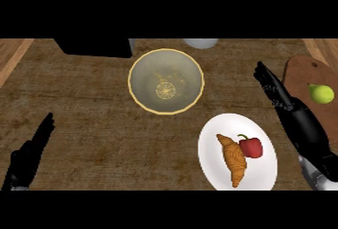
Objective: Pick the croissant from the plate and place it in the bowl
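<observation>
The right robot hand (293,114) is seen at the view's right edge, its fingers (266,78) held straight and pointing toward 11 o'clock; it is open and nothing is held in it. It is raised over the tabletop (92,116) between the plate and a wooden board, with its forearm entering from 5 o'clock.

The croissant (234,160) is found at about 8 o'clock from that hand, near it but apart from it. It lies lengthwise on the white plate (218,129), one tip toward 12 o'clock and the other toward 6 o'clock. A red pepper (251,147) is placed just beside it at 2 o'clock, touching or nearly touching its upper part; which of the two cannot be told.

The bowl (166,80), yellow-rimmed and pale inside, is set at 10 o'clock from the hand and at 11 o'clock from the plate, well apart from the croissant.

On the board (300,71), at 3 o'clock from the fingers, a lime (322,94) is seen.

The left robot hand (30,152) is shown at the lower left edge, open, with straight fingers pointing up toward 12 o'clock, resting well apart from everything else.

At the top edge, a dark box (92,47) is seen at 10 o'clock from the bowl and a pale round object (200,43) at 1 o'clock.
</observation>
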Available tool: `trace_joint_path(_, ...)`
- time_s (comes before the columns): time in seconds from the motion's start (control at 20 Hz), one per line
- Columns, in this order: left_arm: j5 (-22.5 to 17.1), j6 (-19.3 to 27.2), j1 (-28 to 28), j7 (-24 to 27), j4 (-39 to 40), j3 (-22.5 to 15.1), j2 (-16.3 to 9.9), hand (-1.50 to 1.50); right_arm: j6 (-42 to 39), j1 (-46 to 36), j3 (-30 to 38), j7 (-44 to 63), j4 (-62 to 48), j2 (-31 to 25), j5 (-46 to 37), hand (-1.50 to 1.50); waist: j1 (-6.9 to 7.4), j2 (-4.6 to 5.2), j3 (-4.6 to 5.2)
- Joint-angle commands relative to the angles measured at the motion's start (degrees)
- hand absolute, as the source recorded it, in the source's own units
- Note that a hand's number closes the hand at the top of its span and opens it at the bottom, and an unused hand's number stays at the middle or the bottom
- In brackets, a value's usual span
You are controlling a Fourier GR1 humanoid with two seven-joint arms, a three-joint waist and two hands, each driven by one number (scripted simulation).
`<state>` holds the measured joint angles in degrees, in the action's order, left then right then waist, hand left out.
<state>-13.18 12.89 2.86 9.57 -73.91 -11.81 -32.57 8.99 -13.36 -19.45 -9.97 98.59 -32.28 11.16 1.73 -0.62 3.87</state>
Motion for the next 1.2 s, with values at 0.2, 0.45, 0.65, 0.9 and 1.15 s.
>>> trace_joint_path(0.2, -2.69, 3.04, -8.95, -4.89, -7.34, 4.84, 0.49, 0.00, -8.24, -7.11, -0.38, 1.52, 7.62, -7.77, -3.61, 1.50, -1.73, 0.22, -3.88)
trace_joint_path(0.45, -4.72, 4.01, -7.35, -6.42, -7.43, 6.22, 1.09, 0.00, 6.12, 5.69, 1.93, 13.82, -1.00, -16.84, -22.14, -1.50, -7.58, -1.01, -3.92)
trace_joint_path(0.65, -4.52, 5.25, -7.62, -8.10, -9.02, 6.05, 2.21, 0.00, 15.74, 21.72, -3.67, 11.14, 13.20, -15.45, -32.94, -1.50, -6.70, -0.62, -3.88)
trace_joint_path(0.9, -4.24, 3.52, -8.83, -11.18, -11.43, 6.40, 1.22, 0.00, 19.83, 34.27, -4.85, 18.18, 24.65, -17.24, -43.80, -1.50, -3.65, 0.13, -3.81)
trace_joint_path(1.15, 0.72, 7.54, -11.86, -15.57, -14.77, 2.56, 4.97, 0.00, 10.68, 33.04, -0.51, 31.11, 35.33, -19.15, -44.77, -1.50, -2.33, 0.44, -3.81)
